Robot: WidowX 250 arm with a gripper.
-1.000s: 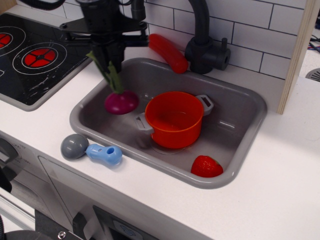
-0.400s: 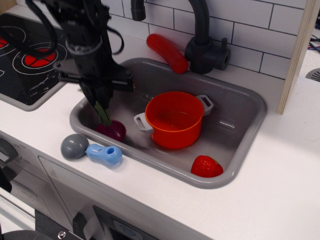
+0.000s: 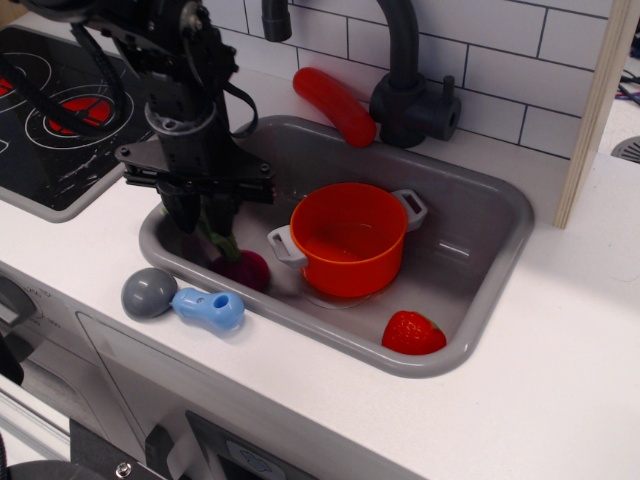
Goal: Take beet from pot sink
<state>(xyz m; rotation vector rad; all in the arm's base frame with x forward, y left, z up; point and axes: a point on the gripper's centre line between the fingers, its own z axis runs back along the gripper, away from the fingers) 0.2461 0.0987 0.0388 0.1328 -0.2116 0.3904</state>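
Observation:
The beet (image 3: 245, 268) lies on the floor of the grey sink (image 3: 505, 215), at its front left corner, left of the orange pot (image 3: 350, 240). Its green leaves point up and left toward my gripper. My gripper (image 3: 201, 216) hangs just above the beet, over the leaves. Its fingers (image 3: 179, 212) stand apart on either side of the leaves, so it is open. The pot stands upright in the middle of the sink and holds nothing that I can see.
A red strawberry (image 3: 412, 333) lies in the sink's front right corner. A red sausage (image 3: 335, 105) and the black faucet (image 3: 405, 95) are behind the sink. A grey and blue utensil (image 3: 185, 302) lies on the counter in front. The stove (image 3: 60, 115) is at left.
My gripper carried the beet down, from above the sink's left part to its floor. The fingers then spread apart and the beet came to rest on the sink floor.

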